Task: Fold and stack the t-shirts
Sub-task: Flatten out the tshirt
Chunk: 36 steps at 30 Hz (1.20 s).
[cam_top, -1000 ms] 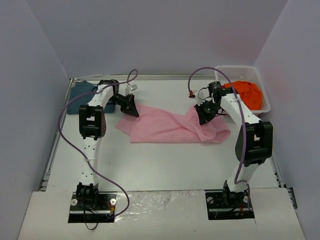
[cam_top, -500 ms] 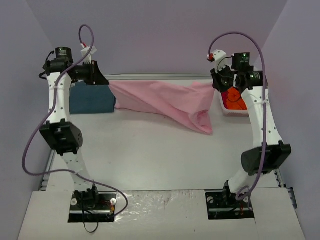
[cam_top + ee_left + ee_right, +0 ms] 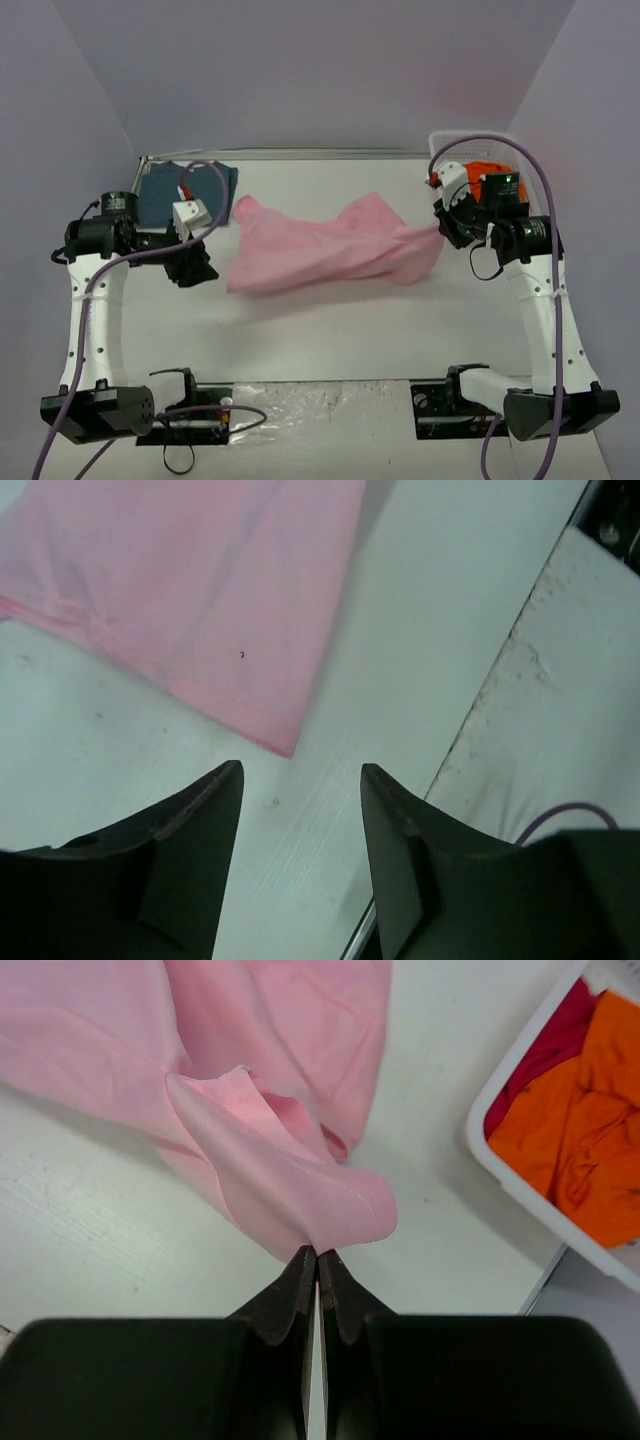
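Pinched tight, my right pincer (image 3: 317, 1252) has its two dark fingers closed with no gap on a bunched fold at the right end of the pink t-shirt (image 3: 250, 1110), which hangs out from the fingertips in soft loops over the white table (image 3: 90, 1240). That arm stands up from its base at the near right edge, bends at the elbow above the table's right side, and turns its wrist left toward the cloth. My left pincer (image 3: 300, 780) is spread wide and has hold of nothing; a lower corner of the pink shirt is still in the air just beyond the fingertips, apart from them. That arm rises along the left side, its elbow high, the forearm reaching right and tipped down. From above, the pink shirt stretches rumpled across the middle of the table between my two pincers. The dark teal-blue t-shirt (image 3: 160, 190) lies at the far left corner, behind my left arm. The orange t-shirt (image 3: 580, 1130) sits in the white mesh basket (image 3: 500, 1160) at the far right, beside my right wrist.
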Tool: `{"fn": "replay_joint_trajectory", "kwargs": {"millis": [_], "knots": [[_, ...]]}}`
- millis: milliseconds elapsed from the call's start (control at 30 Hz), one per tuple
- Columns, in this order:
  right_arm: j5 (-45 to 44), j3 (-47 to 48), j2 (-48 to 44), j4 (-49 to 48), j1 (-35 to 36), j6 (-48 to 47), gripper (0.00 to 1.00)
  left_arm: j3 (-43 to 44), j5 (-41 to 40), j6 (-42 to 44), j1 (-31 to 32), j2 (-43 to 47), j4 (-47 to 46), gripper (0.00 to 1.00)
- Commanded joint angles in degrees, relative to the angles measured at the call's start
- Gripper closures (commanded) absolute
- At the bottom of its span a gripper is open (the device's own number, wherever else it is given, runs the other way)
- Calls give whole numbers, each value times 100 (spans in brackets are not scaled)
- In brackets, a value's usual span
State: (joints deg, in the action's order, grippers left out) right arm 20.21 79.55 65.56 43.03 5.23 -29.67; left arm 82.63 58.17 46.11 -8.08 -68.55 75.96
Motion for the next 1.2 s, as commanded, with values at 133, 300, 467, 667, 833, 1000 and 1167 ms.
{"fn": "replay_joint_trajectory", "kwargs": {"millis": [133,300,467,667,833,1000,1167], "knots": [[133,-361,194,83,4,-56,100,-423,-324,1445,-194,-412,1817,41],[247,-344,457,66,-5,-91,100,-20,-61,545,-229,-1484,1432,41],[308,-370,782,48,13,-127,100,613,553,126,-212,-3036,1664,41],[335,-475,1204,-162,13,-100,100,896,-425,445,1165,-3420,1276,47],[326,-493,1477,-277,4,-48,100,343,-2342,-803,2546,-2806,-647,46],[379,-546,1697,-435,21,23,100,-914,-4892,-1315,3996,-2540,-2154,46],[493,-598,1750,-532,13,58,100,-1275,-5228,-1552,4209,-2777,-2648,46]]}}
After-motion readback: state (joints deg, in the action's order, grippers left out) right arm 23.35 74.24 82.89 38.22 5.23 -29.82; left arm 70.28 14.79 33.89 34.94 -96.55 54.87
